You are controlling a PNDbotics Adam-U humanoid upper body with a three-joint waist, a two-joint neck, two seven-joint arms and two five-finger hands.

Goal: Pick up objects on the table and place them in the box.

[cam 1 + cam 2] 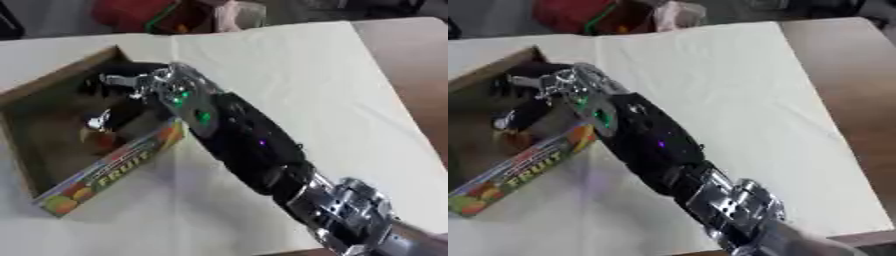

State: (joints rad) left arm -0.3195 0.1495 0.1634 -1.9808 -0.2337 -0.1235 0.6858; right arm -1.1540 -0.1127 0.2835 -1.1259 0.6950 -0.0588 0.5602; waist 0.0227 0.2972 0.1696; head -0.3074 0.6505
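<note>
Even, soft overhead light, whole frame blurred, glare on white tablecloth (289,65), box (52,87) interior shadowed at left

right arm (254,145) crosses the table (289,65) from lower right | right hand (122,87) reaches over the box (52,85), fingers pointing left, nearly level | inside: something shiny and orange (98,131), perhaps an object under the fingertips | box wall printed FRUIT
</note>
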